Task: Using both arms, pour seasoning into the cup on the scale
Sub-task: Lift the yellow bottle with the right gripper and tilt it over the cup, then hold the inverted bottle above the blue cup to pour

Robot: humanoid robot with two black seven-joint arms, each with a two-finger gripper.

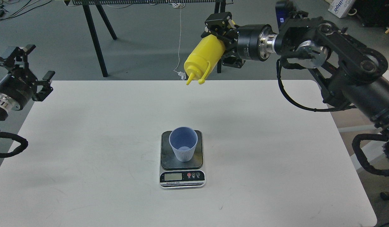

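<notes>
Right jaws clamped on yellow squeeze bottle, nozzle tipped down for pouring. Left jaws spread wide, empty. Blue cup upright on scale, ready for weighing.

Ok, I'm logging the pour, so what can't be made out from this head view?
- Scale LCD: digits too small to read.
- Cup contents: inside looks bare, but a thin layer can't be ruled out.
- Right gripper fingers: partly hidden behind the seasoning bottle.
- Nozzle height over the cup: one view, no depth.
- Left arm: cut off by the left edge.
</notes>
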